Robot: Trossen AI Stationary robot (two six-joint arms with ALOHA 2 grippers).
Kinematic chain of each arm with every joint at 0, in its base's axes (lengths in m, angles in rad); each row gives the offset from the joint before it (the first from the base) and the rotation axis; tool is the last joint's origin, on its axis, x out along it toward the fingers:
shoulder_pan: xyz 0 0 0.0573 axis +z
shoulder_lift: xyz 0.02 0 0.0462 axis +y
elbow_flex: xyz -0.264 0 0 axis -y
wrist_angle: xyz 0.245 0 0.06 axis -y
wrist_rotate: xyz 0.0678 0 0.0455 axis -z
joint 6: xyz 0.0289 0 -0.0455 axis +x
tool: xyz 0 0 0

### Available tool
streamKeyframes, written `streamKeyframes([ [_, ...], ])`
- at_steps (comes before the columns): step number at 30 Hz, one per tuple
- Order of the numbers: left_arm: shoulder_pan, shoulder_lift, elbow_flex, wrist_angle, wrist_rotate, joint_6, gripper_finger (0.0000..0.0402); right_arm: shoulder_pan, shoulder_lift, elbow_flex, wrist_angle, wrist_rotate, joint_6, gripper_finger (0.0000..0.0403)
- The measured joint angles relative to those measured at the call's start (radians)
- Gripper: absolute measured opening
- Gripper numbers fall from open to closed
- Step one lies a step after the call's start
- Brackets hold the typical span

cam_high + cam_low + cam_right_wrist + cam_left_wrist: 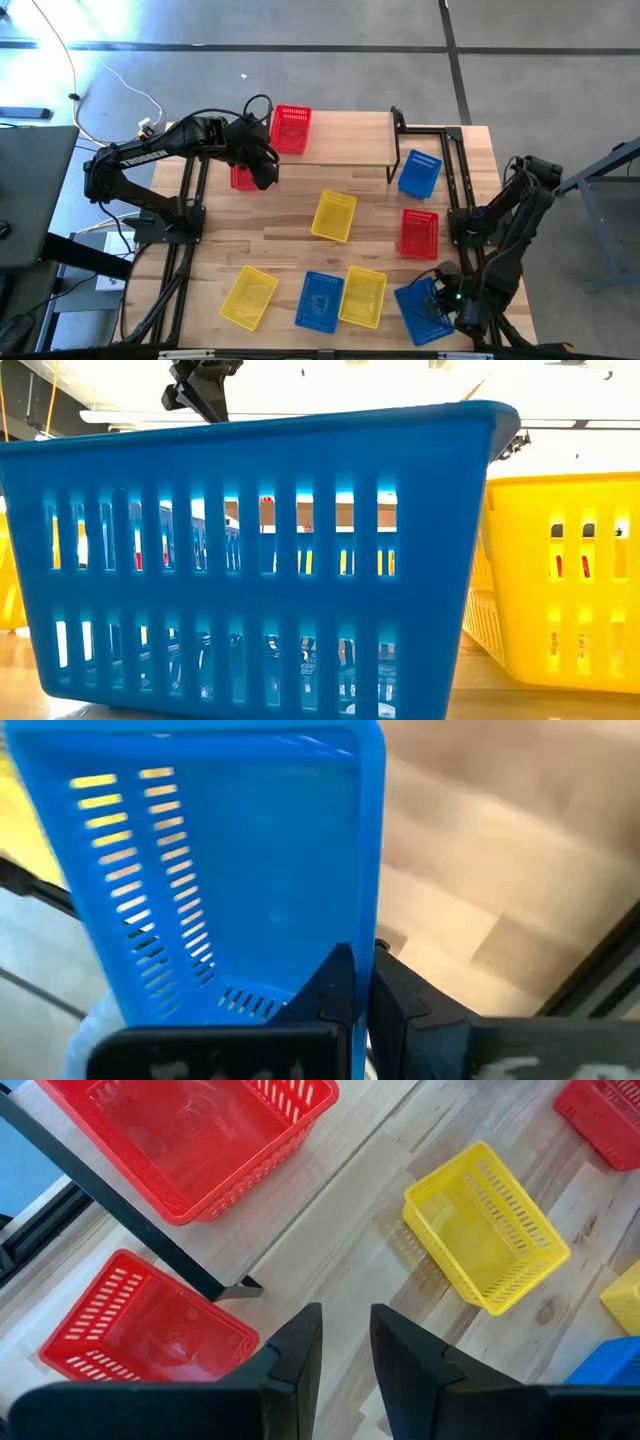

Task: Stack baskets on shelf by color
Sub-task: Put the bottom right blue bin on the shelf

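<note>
Right gripper (362,982) pinched shut on the rim of a blue basket (424,309) at the table's near right corner; best lifted level toward the shelf (345,140); left gripper (345,1342) slightly open, empty, beside the shelf.

Baskets: moulded plastic, slotted walls, smooth floors. Red basket (190,1135) on the shelf (345,140) is glossy, with sheen on its base; same for the yellow basket (485,1225) and blue basket (225,870). Tabletop (290,250): light butcher-block wood, visible grain, satin finish. Shelf top: pale wood, legs thin black metal, matt. Left gripper (345,1345) fingers: matt black plastic. Floor (300,60): grey, smooth, dull.
</note>
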Motion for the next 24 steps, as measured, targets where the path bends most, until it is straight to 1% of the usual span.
streamKeyframes([
  [7,0.0,0.0,0.0,0.0,-0.003,-0.012,0.0078,-0.089,-0.057,0.153,-0.265,0.109,-0.138,0.0001],
  [9,-0.001,0.0,0.0,0.0,-0.01,-0.014,0.0078,-0.132,-0.073,0.193,-0.338,0.131,-0.196,0.0],
  [12,-0.001,0.0,0.0,0.0,-0.013,-0.013,0.0078,-0.21,-0.105,0.237,-0.404,0.164,-0.298,0.0],
  [15,-0.001,0.0,0.0,0.0,-0.013,-0.014,0.0078,-0.298,-0.141,0.272,-0.439,0.209,-0.41,0.0],
  [19,-0.01,0.0,0.0,0.0,-0.017,-0.011,0.0078,-0.435,-0.191,0.309,-0.445,0.246,-0.57,0.0],
  [24,-0.037,0.0,0.0,0.0,-0.02,0.019,0.0078,-0.632,-0.253,0.348,-0.445,0.258,-0.762,0.0],
])
